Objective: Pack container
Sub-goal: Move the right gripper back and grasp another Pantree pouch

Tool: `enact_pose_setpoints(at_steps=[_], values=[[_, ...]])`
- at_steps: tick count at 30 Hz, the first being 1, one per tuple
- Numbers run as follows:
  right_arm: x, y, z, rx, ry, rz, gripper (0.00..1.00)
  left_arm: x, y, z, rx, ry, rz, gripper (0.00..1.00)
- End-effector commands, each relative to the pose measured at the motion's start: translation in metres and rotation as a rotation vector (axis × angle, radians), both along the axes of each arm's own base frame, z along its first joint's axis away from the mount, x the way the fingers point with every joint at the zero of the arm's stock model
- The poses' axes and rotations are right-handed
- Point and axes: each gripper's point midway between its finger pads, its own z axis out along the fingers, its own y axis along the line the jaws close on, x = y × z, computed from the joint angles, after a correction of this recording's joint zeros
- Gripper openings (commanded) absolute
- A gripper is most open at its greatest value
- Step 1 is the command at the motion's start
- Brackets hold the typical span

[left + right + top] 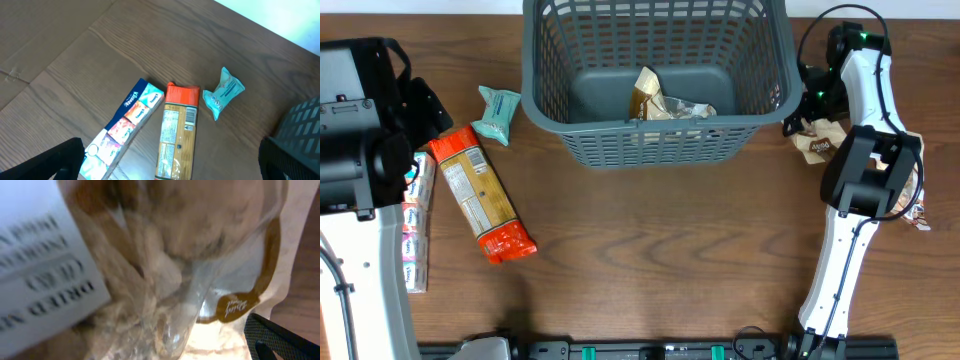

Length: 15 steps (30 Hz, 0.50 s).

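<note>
Right tool (802, 122) beside crosswise, upright container (650, 146)

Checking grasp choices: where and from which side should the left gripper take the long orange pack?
Probably at its middle, jaws across the narrow width, coming straight down. The orange pack lies flat and long on the table. Both long edges look free there, and the tissue packs crowd only one end.
</note>
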Motion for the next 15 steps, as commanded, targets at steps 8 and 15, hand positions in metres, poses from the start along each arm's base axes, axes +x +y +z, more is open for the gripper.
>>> enact_pose_setpoints(at_steps=[8,15], values=[[-0.002,0.025,-0.031,0.030,0.037,0.049,0.70,-0.002,0.003,0.001,0.003,-0.003,0.014,1.00],[-0.001,0.034,-0.031,0.047,0.038,0.066,0.22,-0.002,0.003,0.001,0.003,-0.003,0.014,1.00]])
